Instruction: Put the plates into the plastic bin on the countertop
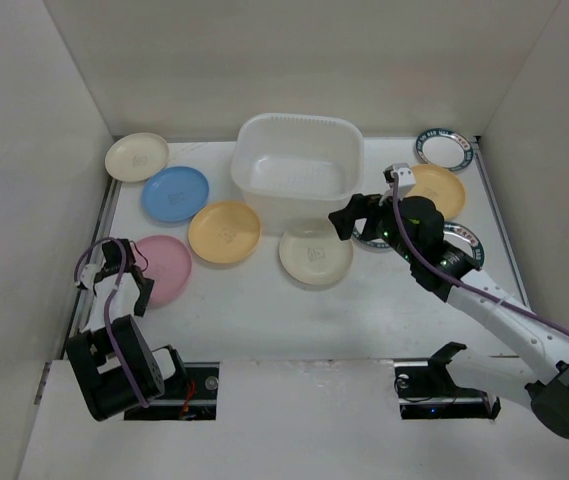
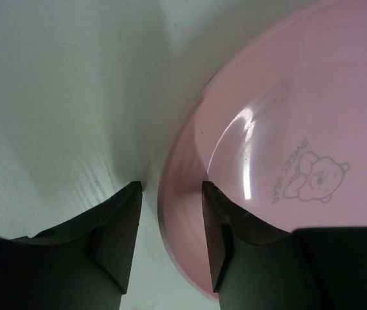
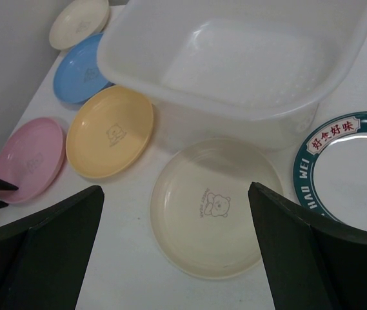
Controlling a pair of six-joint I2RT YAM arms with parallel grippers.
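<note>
Straddling the pink plate (image 2: 286, 129) rim at the tabletop (image 1: 264, 300) left edge with the left gripper (image 2: 170, 194), partway open, seemingly not yet pinching, for an edge lift; right gripper (image 3: 175, 190) wide open, empty, poised over the cream plate (image 3: 215, 206) beside the plastic bin (image 3: 170, 90).

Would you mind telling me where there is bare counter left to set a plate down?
The widest bare patch is the near strip of counter, in front of the yellow plate and the nearer cream plate. The bin itself is empty. Crowded: left of the bin, where plates sit nearly edge to edge, and right of it, around the right gripper.
</note>
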